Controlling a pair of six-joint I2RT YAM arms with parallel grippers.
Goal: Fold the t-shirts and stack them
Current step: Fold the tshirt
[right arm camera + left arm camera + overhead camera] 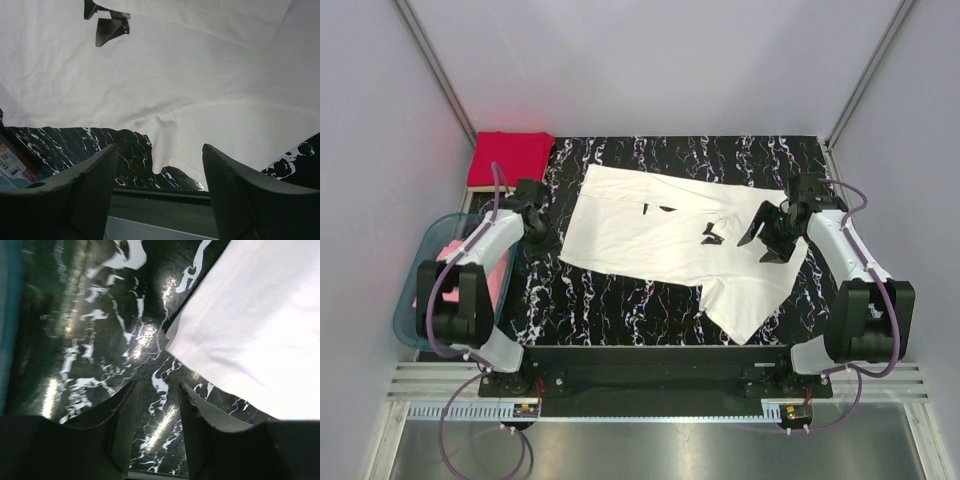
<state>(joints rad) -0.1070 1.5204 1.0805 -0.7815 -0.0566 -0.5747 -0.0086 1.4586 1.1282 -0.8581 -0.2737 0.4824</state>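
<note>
Top view, you're looking at three shirts: white shirt (650, 225) lying partly folded on the mat (620, 300), red shirt (510, 158) sitting folded back-left, pink shirt (498, 282) in the tub (420, 250). Left wrist: left gripper (157, 390) is hanging apart, empty, beside the white one. Right wrist: right gripper (159, 150) is gaping over it, empty.

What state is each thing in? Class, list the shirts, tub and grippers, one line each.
White cloth t-shirt: lying on the black white-streaked mat, partly folded.
Bright red cloth t-shirt: folded, far left beside the mat.
Translucent teal plastic tub: upright, not empty.
Pink cloth t-shirt: lying in that tub, fold unclear.
Left gripper: open, empty.
Right gripper: open, empty.
</note>
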